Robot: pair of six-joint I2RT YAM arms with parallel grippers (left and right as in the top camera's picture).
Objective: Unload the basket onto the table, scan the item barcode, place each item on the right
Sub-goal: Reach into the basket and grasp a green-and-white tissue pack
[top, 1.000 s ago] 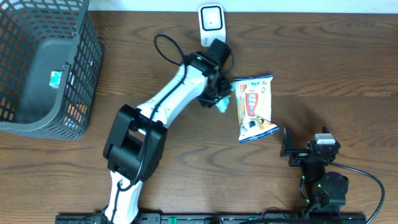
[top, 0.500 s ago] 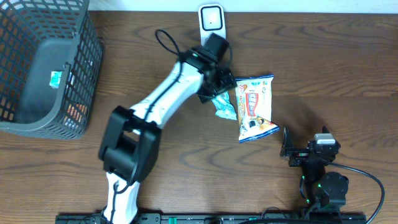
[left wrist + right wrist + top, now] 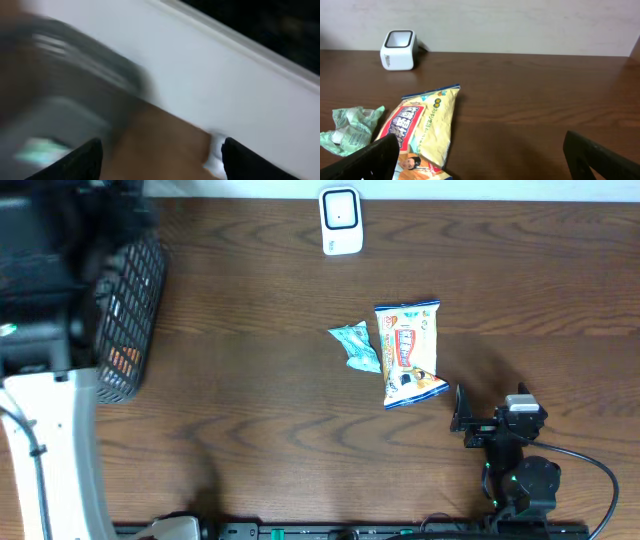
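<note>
Left pincer [image 3: 162,150], spread and empty, sits blurred far from the scanner [image 3: 340,220], the right pincer [image 3: 482,150] likewise spread, so the snack packet [image 3: 408,355] lying flat well in front of the scanner could slip or crumple when grabbed, hiding its barcode.

Dark wood-grain table [image 3: 250,410], glossy plastic snack packet [image 3: 408,352], smooth plastic scanner [image 3: 340,220]

Table [image 3: 250,410]: scanner [image 3: 340,220], basket [image 3: 125,310], bag [image 3: 408,353], wrapper [image 3: 355,345]
</note>
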